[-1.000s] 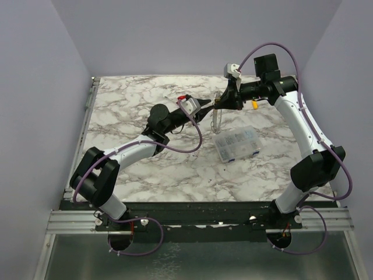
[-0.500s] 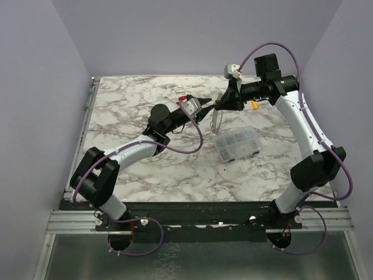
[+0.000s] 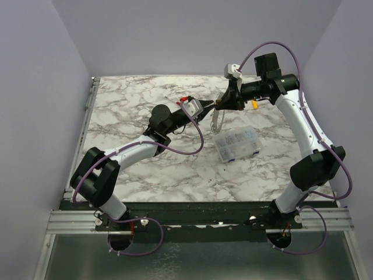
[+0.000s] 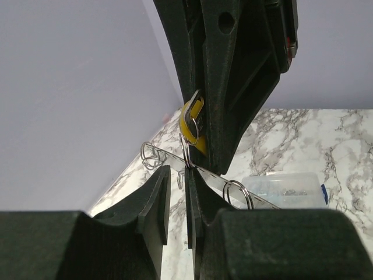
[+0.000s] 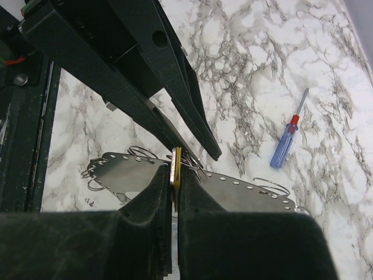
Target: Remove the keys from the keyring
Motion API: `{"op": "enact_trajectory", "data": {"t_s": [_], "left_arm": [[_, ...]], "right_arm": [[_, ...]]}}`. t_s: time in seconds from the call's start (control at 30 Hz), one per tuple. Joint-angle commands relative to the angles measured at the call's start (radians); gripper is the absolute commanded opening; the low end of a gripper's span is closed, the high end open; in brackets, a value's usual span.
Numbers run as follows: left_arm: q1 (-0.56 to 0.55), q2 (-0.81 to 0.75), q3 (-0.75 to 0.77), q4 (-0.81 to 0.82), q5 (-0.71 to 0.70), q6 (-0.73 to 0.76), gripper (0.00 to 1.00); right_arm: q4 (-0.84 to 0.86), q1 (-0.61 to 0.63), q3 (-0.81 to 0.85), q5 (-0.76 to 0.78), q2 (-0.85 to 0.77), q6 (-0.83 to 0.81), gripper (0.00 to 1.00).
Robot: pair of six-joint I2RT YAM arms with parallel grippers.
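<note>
My right gripper [image 5: 173, 169] is shut on a small yellow key [image 5: 176, 158], held in the air over the table's far middle [image 3: 218, 104]. The key also shows in the left wrist view [image 4: 192, 123], with a thin wire ring through it. The keyring, a flat grey metal band [image 5: 125, 175] with holes and several wire rings, hangs below the key [image 3: 217, 120] and crosses the left wrist view [image 4: 171, 157]. My left gripper [image 4: 178, 175] is open by a narrow gap. Its tips [image 3: 207, 107] meet the ring and band just below the key, opposite the right gripper.
A clear plastic compartment box [image 3: 236, 143] lies on the marble table [image 3: 134, 93] just right of and nearer than the grippers; it also shows in the left wrist view [image 4: 285, 189]. A blue-and-red screwdriver [image 5: 285, 140] lies on the table beyond the band.
Almost nothing. The left wrist has shifted very slightly to the right, toward the right gripper. The right gripper still holds the key in the same place.
</note>
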Motion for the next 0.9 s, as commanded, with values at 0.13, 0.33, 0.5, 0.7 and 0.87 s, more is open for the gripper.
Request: {"op": "enact_trajectory", "data": {"t_s": [0.13, 0.33, 0.5, 0.7, 0.87], "left_arm": [[-0.043, -0.015, 0.042, 0.072, 0.071, 0.003, 0.2], [-0.047, -0.02, 0.051, 0.074, 0.07, -0.007, 0.12], [-0.049, -0.029, 0.06, 0.075, 0.071, -0.042, 0.0], [-0.049, -0.056, 0.055, 0.042, 0.071, -0.07, 0.0], [-0.05, -0.06, 0.103, -0.091, 0.096, -0.064, 0.0]], "right_arm": [[-0.022, 0.007, 0.031, -0.05, 0.018, -0.038, 0.01], [-0.036, 0.008, 0.024, -0.044, 0.015, -0.057, 0.0], [-0.041, 0.007, 0.022, -0.04, 0.017, -0.061, 0.01], [-0.053, 0.007, 0.026, -0.021, 0.015, -0.077, 0.01], [-0.057, 0.011, 0.039, 0.031, 0.019, -0.108, 0.01]]}}
